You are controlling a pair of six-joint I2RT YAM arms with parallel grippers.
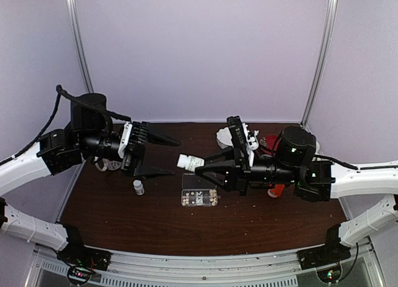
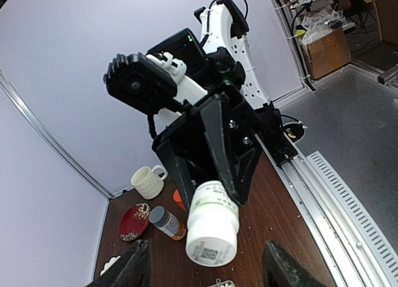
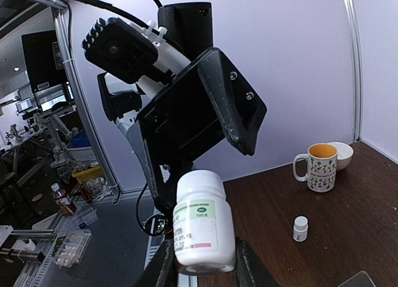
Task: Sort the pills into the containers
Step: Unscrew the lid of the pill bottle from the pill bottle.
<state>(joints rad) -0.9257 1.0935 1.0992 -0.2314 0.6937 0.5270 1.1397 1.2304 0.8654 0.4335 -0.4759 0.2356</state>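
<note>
Above the tabletop's (image 1: 124, 225) middle, the right hand (image 1: 206, 166) is clamping a probably light, slick white pill bottle (image 1: 189, 162), its cap (image 3: 200, 182) inviting the gaping left hand (image 1: 176, 156); pills (image 1: 212, 195) are lying in the pill organizer (image 1: 199, 198) below.

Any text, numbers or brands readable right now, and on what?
"100", on the bottle label, below a green oval mark.
Remaining label lines: too blurred to read.
Print patch on the bottle, left wrist view: too small.
Small bottle, mug: nothing legible.
</note>
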